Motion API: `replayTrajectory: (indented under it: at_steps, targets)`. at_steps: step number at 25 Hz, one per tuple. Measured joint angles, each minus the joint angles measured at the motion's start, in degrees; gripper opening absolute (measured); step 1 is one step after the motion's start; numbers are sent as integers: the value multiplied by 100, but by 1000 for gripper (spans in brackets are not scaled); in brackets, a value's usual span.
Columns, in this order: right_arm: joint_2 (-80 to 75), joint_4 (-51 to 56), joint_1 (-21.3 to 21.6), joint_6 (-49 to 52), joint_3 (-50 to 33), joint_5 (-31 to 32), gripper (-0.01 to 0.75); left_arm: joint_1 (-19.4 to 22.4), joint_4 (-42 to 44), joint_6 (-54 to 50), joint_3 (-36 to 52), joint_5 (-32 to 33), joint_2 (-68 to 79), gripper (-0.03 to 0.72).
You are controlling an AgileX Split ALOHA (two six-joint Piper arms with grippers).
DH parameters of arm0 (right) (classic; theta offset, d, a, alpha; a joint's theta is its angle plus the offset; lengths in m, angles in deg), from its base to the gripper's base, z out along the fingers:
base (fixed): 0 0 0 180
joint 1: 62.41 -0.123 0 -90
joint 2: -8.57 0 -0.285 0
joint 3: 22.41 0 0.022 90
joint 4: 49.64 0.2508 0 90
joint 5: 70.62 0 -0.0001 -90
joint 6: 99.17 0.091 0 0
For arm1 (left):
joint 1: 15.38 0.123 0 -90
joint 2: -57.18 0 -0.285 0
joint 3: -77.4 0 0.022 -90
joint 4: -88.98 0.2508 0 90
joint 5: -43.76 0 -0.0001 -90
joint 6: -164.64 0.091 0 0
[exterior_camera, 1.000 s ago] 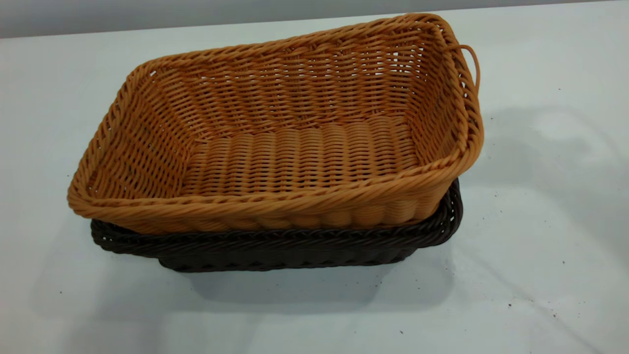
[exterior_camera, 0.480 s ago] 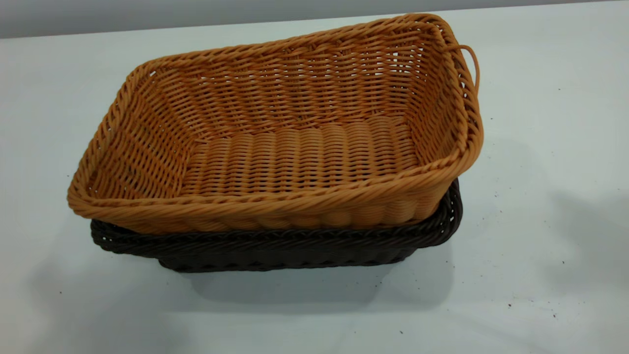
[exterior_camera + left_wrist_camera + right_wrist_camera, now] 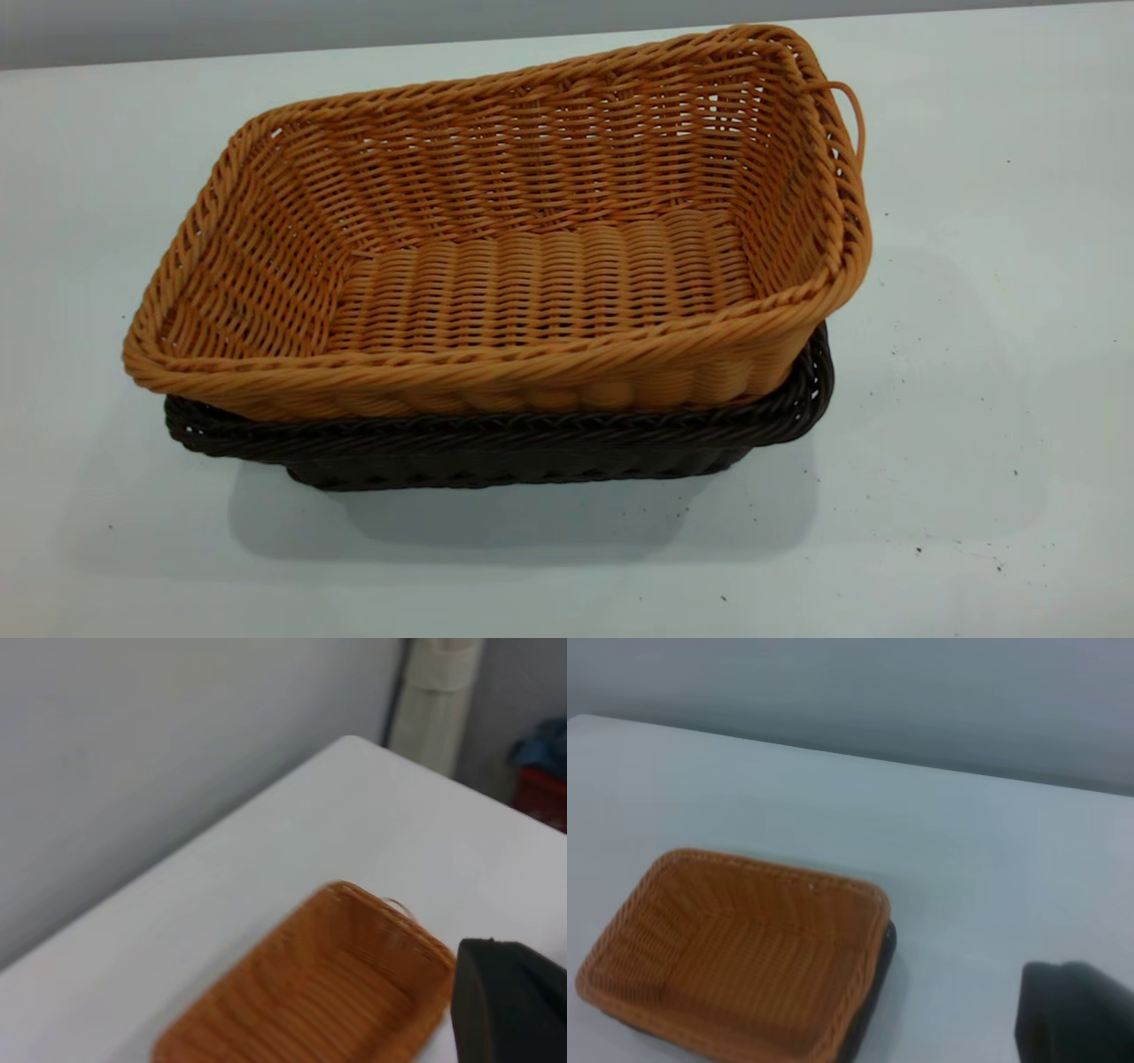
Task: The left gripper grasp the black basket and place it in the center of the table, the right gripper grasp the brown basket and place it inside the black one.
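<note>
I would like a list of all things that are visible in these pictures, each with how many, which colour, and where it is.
brown basket: one, orange-tan, nested inside the black basket, sitting slightly skewed, a loose strand loop at its far right corner.
black basket: one, very dark brown-black, standing on the table under the brown basket.
table: one, white with tiny dark specks, under both baskets.
left gripper: one, black, only part of its body shows in the left wrist view, away from the baskets.
right gripper: one, black, only part shows in the right wrist view, away from the baskets.

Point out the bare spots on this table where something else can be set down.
Bare table lies right of the brown basket, and also left and in front of the black basket beneath it. The nested baskets fill the middle.
</note>
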Motion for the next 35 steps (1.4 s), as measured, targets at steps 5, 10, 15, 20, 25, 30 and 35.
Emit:
replayTrajectory:
  at_steps: [5, 10, 15, 20, 25, 30, 35]
  targets:
    - [818, -6, 0, -20, -686, -10, 0, 0, -84, 0, 964, 2, -1101, -1]
    - [1603, 22, 0, -44, -1460, -16, 0, 0, -191, 0, 1932, -3, -2288, -1]
    - [2333, 372, 0, -373, -2351, -22, 0, 0, -276, 0, 2849, -5, -3292, -1]
    - [3077, 593, 0, -691, -3358, -369, 0, 0, -622, 0, 3586, -5, -3959, -1]
    - [3730, 592, 0, -985, -4203, -665, 0, 0, -593, 0, 4144, -10, -4315, -1]
    - [4164, 441, 0, -1073, -4614, -783, 0, 0, -593, 0, 4568, -15, -4332, -1]
    - [4204, 375, 0, -1073, -4718, -832, 0, 0, -587, 0, 4837, -15, -4327, -1]
